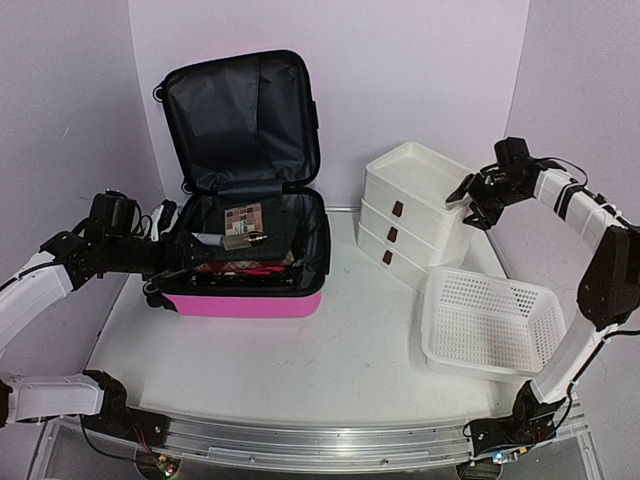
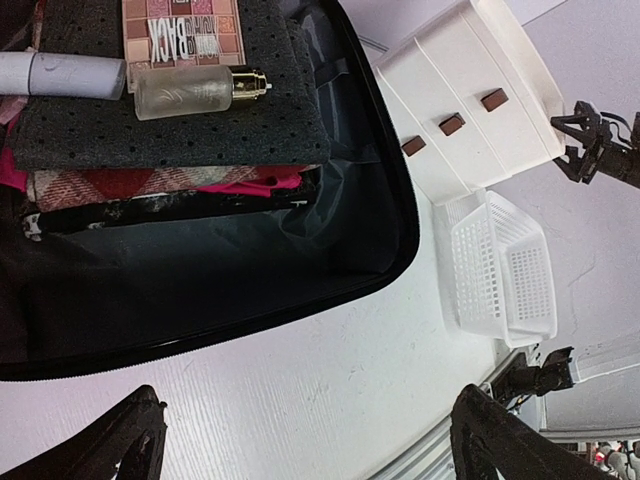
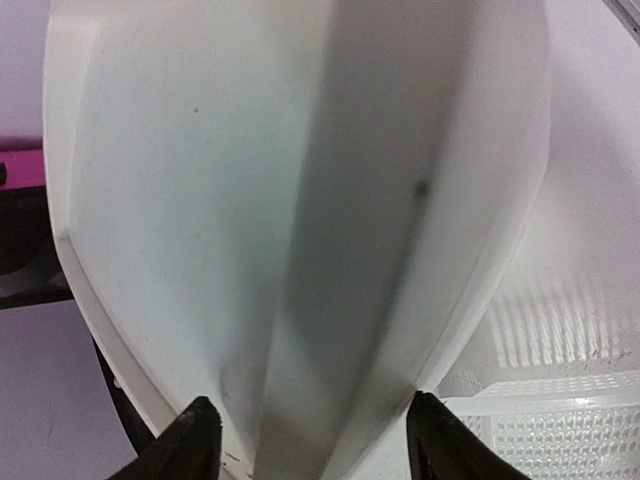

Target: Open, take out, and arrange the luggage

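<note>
Hot-pink hard-shell luggage (image 1: 245,300), open at the left rear of the white table (image 1: 300,380), black-lined lid upright. Clearest from the left wrist: eyeshadow palette (image 2: 180,25) and gold-capped frosted bottle (image 2: 190,92) on dotted grey felt over folded plaid. Gaping wide and empty, left gripper (image 2: 310,415) just outside the zip rim. Spread apart, holding nothing, right gripper (image 3: 305,420) over the smooth top tray of the plastic drawer stack (image 1: 415,225); mesh basket (image 1: 490,320) beside.
</note>
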Robot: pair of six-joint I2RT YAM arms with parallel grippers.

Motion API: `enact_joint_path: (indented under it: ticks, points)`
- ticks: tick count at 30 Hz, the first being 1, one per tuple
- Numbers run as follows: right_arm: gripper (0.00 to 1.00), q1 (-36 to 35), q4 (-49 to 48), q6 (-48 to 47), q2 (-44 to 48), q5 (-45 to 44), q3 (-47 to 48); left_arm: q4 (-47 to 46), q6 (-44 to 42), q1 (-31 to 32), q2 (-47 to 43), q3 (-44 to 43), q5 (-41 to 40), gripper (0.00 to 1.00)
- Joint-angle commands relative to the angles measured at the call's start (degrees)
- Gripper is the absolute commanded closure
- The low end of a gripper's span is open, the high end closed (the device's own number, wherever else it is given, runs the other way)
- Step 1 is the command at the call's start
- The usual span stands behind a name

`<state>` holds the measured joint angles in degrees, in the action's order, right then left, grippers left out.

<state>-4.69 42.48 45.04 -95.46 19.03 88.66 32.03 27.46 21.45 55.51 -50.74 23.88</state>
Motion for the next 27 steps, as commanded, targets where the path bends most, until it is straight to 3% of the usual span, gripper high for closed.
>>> enact_joint_path:
  ticks: [1, 8, 12, 18, 27]
  points:
    - [0.27, -0.73, -0.62, -5.96, 3.15, 3.98, 2.94, -0.10, -0.77, 0.09, -1.31, -1.03, 0.13, 0.00]
    - [0.02, -0.70, 6.03, -17.59, 7.88, 3.07, 4.32, -0.50, -1.72, 0.09, -2.50, -1.73, 1.30, 0.00]
    - [0.02, -0.68, 9.36, -23.81, 9.11, 0.97, 2.64, -4.94, -2.32, 0.21, -3.46, -1.50, 2.69, 0.00]
    - [0.02, -0.72, 12.28, -24.31, 4.71, -1.96, 5.87, -20.61, -0.27, 3.31, -3.38, 0.96, 3.16, 0.04]
    - [0.07, -0.87, 12.63, -19.59, -2.75, -1.06, 12.70, -24.05, -6.93, 19.60, 15.51, -11.90, -10.53, 0.13]
